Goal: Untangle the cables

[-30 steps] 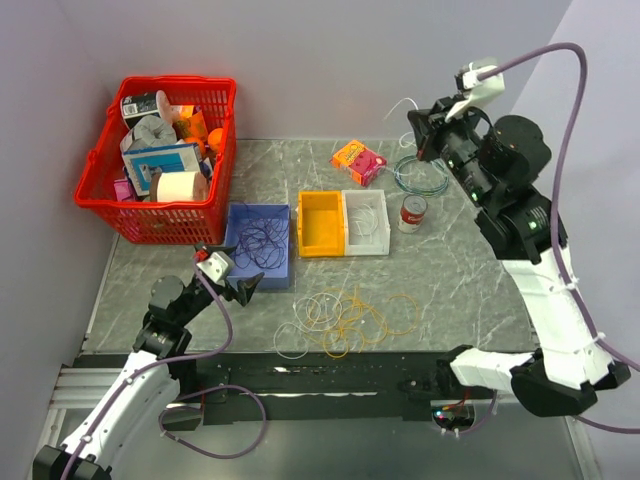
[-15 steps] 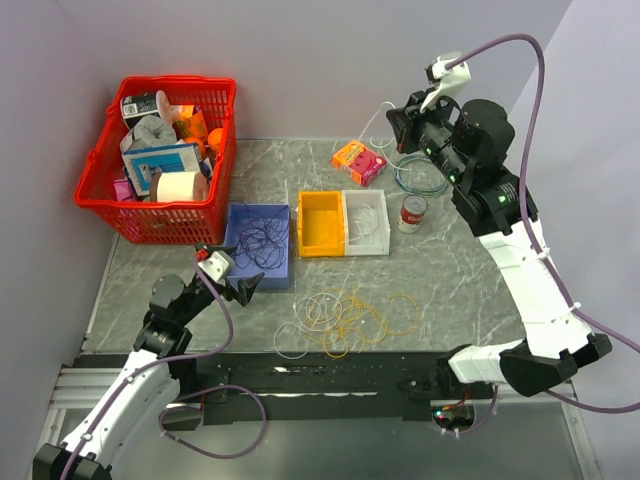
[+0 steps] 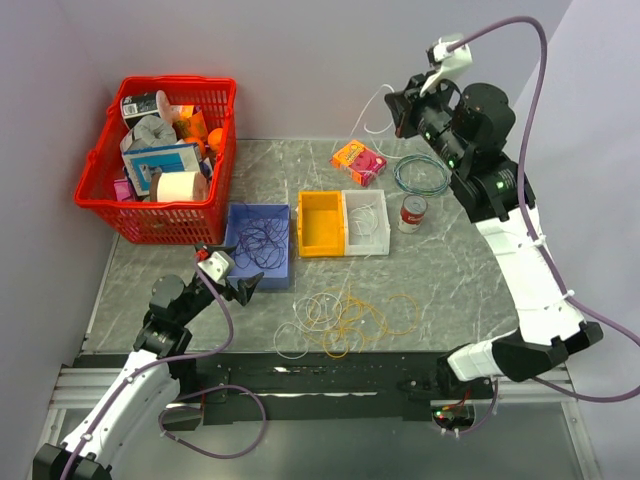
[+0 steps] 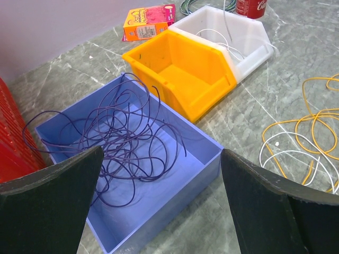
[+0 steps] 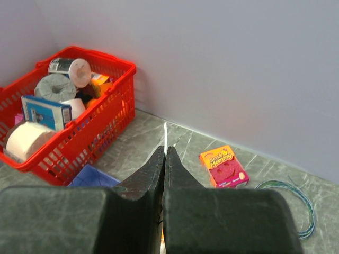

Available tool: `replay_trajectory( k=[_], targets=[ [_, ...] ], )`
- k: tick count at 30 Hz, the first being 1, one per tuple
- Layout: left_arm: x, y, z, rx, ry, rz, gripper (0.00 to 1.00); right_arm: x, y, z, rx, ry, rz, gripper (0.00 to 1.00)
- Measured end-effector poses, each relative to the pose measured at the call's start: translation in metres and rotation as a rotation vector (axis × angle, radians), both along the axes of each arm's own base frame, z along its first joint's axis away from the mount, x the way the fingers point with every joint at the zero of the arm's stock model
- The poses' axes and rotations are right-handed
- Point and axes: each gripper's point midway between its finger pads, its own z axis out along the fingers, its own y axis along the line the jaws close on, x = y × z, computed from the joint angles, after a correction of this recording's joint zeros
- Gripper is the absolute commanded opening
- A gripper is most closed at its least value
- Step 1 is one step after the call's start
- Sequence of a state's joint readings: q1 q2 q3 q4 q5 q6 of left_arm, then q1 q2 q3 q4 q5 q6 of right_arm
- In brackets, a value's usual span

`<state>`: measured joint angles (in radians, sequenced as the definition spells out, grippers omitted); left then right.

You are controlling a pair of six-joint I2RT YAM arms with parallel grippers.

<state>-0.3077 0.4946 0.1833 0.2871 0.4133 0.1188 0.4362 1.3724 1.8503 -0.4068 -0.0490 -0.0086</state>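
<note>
A tangle of yellow-orange and white cables (image 3: 345, 318) lies on the table in front of the bins, also in the left wrist view (image 4: 304, 143). Dark purple cables (image 3: 260, 243) fill the blue bin (image 4: 175, 182). White cables (image 3: 368, 217) lie in the white bin (image 3: 383, 247). My right gripper (image 3: 402, 108) is raised high at the back and shut on a white cable (image 5: 165, 136) that hangs down toward the white bin. My left gripper (image 3: 243, 290) is open and empty, low beside the blue bin's near left corner.
An orange bin (image 3: 321, 222) stands between the blue and white ones. A red basket (image 3: 110, 215) of goods stands at the back left. A pink-orange sponge box (image 3: 358, 161), a teal coiled ring (image 3: 421, 174) and a red can (image 3: 412, 213) are at the back right.
My right gripper has moved left with the white cable in it. The left arm has not moved.
</note>
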Motion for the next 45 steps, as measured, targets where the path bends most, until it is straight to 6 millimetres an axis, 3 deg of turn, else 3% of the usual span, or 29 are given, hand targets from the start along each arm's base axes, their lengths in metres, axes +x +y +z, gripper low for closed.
replay_trajectory(
  k=[6,10,22,26,34,45],
  targets=[
    [0.0,0.0,0.0,0.0,0.0,0.002,1.0,0.009,-0.011,0.024,0.015,-0.049,-0.036,0.0],
    [0.001,0.001,0.0,0.0,0.0,0.004,0.99,0.012,-0.017,0.027,0.02,-0.059,-0.052,0.0],
    [0.001,0.001,0.0,0.0,0.0,0.006,0.99,0.036,-0.006,-0.016,0.018,0.044,-0.037,0.0],
    [0.001,0.001,0.0,0.0,0.0,0.006,0.99,0.047,-0.008,-0.049,0.014,0.11,-0.05,0.0],
    [0.001,0.002,0.0,0.0,0.0,0.008,0.99,0.063,-0.021,-0.15,0.004,0.319,-0.104,0.0],
    [0.002,0.003,0.0,0.001,0.0,0.016,0.99,0.043,-0.008,-0.264,0.049,0.593,-0.04,0.0]
  ],
)
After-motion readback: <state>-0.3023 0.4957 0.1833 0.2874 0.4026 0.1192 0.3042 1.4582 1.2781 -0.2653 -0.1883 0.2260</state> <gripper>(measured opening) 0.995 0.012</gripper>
